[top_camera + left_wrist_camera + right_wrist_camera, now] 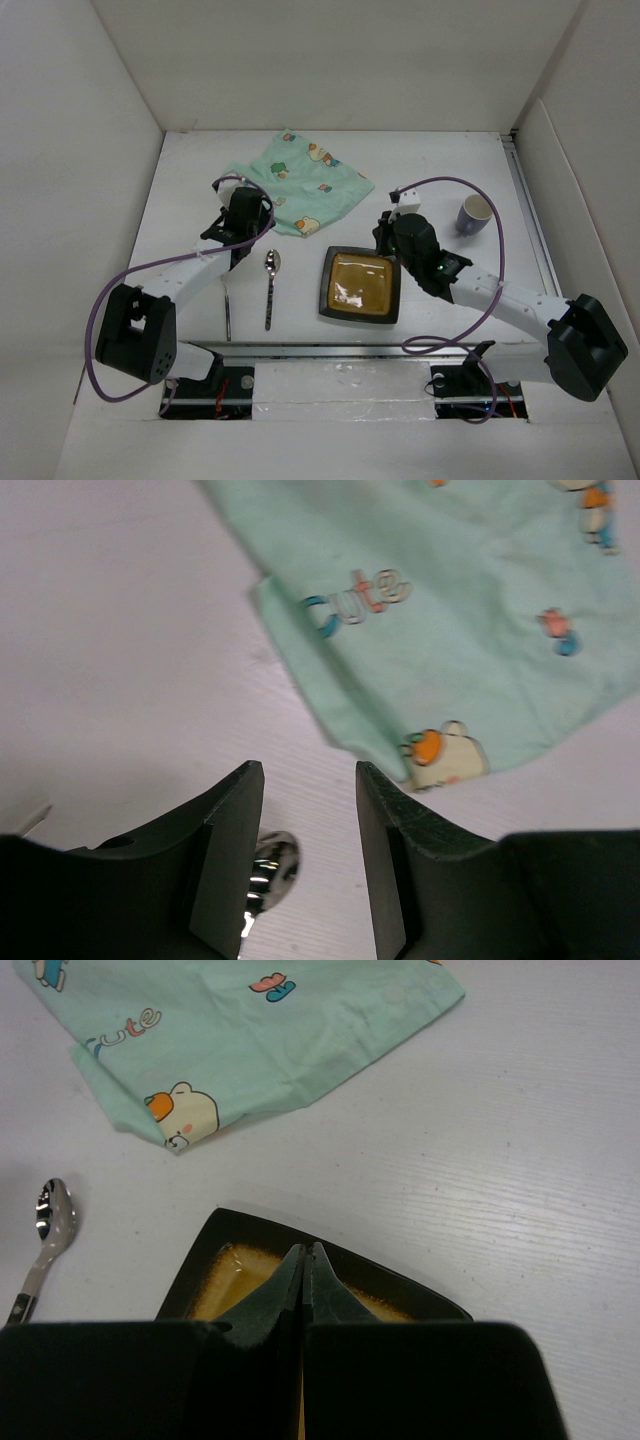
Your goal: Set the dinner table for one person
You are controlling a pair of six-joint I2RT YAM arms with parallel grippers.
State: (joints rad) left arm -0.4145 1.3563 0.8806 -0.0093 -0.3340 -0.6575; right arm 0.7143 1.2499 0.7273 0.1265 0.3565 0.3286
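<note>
**Q:** Left fingers?
**A:** My left fingers (225,860): spread, holding nothing. The spoon (271,285) has its bowl directly beneath them and its handle running back toward my bases.

**Q:** Right fingers?
**A:** My right fingers (285,1295): pressed together, nothing between them, over the far rim of the square plate (360,287).

**Q:** Farther out?
**A:** White counter (190,190) under every item. Mint cloth (300,185), rumpled, just beyond the left fingers, so the left arm is nearer. Thin utensil (228,312) left of the spoon. Cup (474,213) far right, apart. I judge the way to the cloth unobstructed.
</note>
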